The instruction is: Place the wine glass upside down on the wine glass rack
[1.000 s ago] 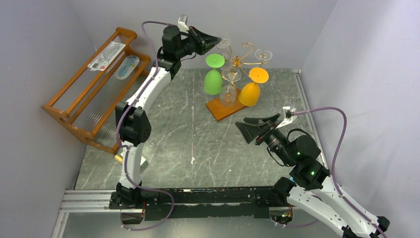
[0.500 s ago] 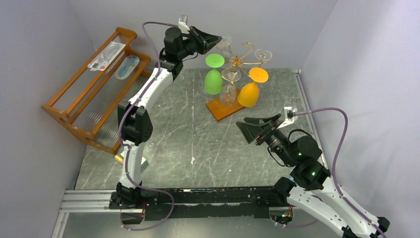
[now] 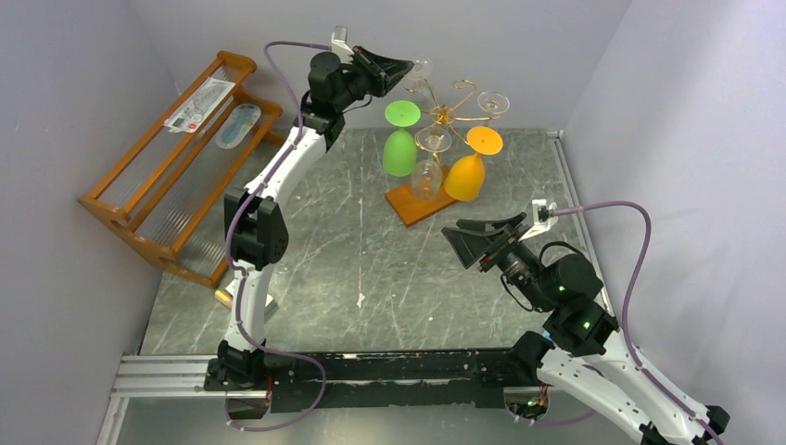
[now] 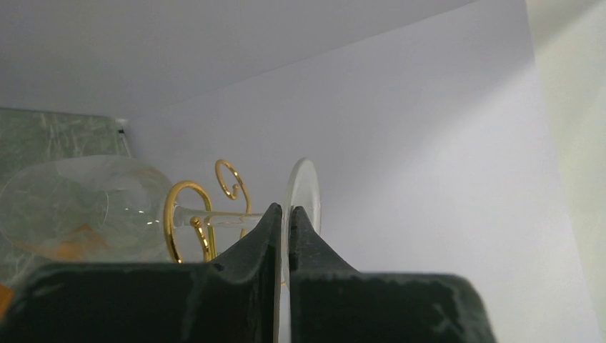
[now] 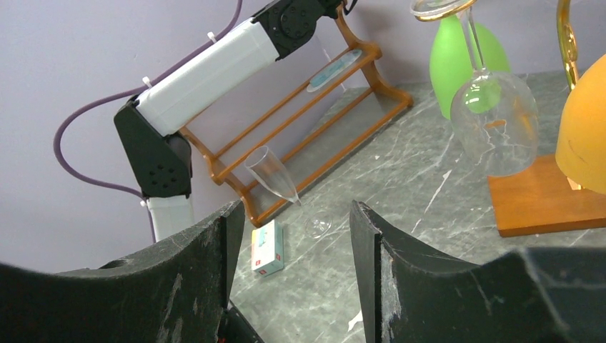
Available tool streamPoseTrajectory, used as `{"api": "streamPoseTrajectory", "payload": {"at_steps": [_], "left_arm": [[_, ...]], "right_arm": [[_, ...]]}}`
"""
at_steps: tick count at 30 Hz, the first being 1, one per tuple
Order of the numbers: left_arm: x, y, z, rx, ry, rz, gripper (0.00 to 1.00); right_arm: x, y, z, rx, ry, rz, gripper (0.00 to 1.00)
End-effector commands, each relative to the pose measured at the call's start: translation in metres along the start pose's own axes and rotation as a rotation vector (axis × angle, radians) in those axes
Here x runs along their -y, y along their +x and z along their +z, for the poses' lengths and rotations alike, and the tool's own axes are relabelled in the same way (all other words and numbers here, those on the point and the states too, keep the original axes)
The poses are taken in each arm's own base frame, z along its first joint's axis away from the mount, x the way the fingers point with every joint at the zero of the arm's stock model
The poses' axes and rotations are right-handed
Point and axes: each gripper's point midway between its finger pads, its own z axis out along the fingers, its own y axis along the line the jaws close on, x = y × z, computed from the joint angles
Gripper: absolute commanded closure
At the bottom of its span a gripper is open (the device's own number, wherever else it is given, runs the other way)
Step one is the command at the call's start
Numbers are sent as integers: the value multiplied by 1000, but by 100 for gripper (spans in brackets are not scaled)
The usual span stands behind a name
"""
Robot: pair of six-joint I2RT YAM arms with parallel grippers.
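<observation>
The table (image 3: pixel 371 269) was a grey, marbled slab veined in white, shut in by pale lilac walls (image 3: pixel 56 139) at the left, the back and the right, with a metal rail (image 3: pixel 167 373) along the near edge where both arms were bolted. A broad stretch of stone lay open between that rail and the wine glass rack (image 3: pixel 451 113), which stood toward the far edge on its brown wooden base (image 3: pixel 412 204). An orange-brown slatted shelf (image 3: pixel 109 206) hugged the left wall with a white packet (image 3: pixel 199 104) and a bluish one (image 3: pixel 239 125) on top. Near its foot a clear flute (image 5: pixel 275 175) stood on the table beside a small box (image 5: pixel 266 248). The rack carried a green glass (image 3: pixel 399 153), an orange glass (image 3: pixel 466 176) and a clear glass (image 3: pixel 427 176), all hung bowl down. The left gripper (image 4: pixel 284 209) was raised at the rack's far left side, pinched tight on the foot of the wine glass (image 4: pixel 71 211). Its foot was edge-on between the fingers and its stem crossed a gold curl of the rack. The right gripper (image 5: pixel 296 211) hovered over the right of the table, well short of the rack, jaws spread wide and holding nothing.
</observation>
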Motion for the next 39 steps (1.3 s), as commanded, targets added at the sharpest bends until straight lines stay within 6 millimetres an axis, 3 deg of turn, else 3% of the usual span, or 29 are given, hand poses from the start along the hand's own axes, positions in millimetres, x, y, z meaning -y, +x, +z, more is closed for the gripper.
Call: {"api": "streamPoseTrajectory", "payload": {"at_steps": [1,11,23,33,39], "left_arm": [[31,-13,0,77,98,72,95],[21,-23,-8,131,39,93,95],[23,-11,-20,74,34,84,95],[-2,-2,-22,45,-72,81,95],[-9,0,-24,31,-115,98,84]], "right_arm": [[-1,1,1,3,-6,10,41],[1,-1,-1,16,1,10,41],[-1,2,4,12,-12,20,41],[1,7,5,12,-13,29,41],[11,9,6,15,36,43,41]]}}
